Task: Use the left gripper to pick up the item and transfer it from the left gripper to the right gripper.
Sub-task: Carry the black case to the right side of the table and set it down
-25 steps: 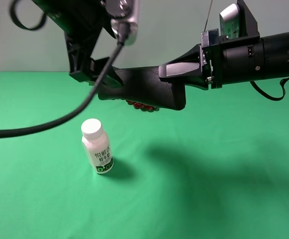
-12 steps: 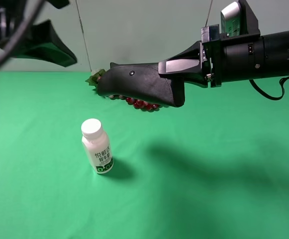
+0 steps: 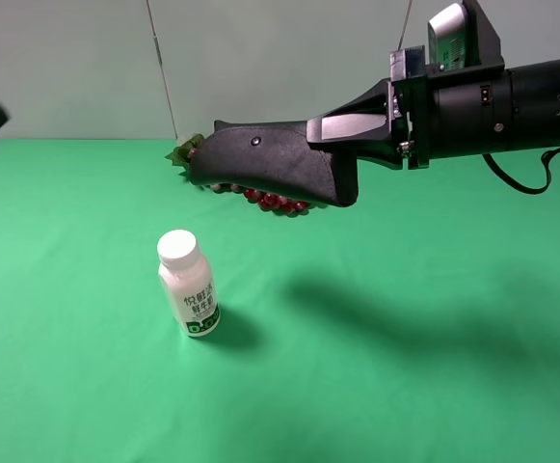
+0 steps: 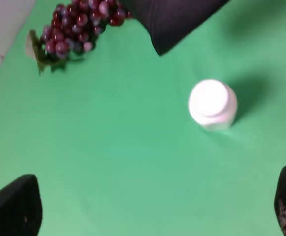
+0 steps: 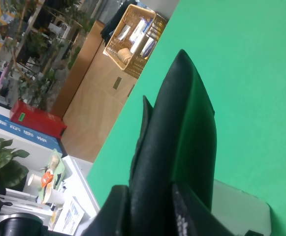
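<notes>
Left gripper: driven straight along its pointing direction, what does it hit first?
Probably bare green cloth. The open left gripper points down at it; the bottle sits off that line to one side, though depth is unclear.

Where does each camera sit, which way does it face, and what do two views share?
Exterior high: sits high before the table, faces down over it; shows the right end effector gripping the black case.
Left wrist: on the left arm, faces down at the bottle and grapes; the open left end effector shows its fingertips.
Right wrist: on the right arm, faces along the case toward a room; its fingers show.
Shared: exterior high and left wrist both see bottle, grapes, case.
</notes>
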`<action>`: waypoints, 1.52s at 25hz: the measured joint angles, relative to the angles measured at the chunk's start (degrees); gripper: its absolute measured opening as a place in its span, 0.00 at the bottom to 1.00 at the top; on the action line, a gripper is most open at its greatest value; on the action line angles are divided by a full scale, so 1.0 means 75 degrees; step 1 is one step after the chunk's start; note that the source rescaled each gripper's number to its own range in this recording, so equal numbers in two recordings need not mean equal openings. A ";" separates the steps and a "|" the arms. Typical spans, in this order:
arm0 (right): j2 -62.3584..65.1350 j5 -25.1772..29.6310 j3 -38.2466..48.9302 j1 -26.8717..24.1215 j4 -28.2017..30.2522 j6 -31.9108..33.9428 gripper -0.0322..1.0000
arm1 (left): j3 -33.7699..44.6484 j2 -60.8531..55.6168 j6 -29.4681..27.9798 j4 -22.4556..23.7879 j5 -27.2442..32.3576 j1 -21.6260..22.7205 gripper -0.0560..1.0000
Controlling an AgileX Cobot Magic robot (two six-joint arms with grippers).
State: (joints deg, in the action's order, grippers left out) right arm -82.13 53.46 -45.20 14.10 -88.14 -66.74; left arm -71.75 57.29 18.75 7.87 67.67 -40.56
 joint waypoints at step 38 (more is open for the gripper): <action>0.0000 -0.0890 0.0000 0.0000 -0.0053 0.0061 0.09 | 0.5754 -0.7692 -0.3250 -0.0427 -0.0565 0.0000 0.89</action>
State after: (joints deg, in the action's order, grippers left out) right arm -82.13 46.79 -45.20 14.10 -88.54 -66.28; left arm -28.59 -0.40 -5.62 4.66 63.44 -40.56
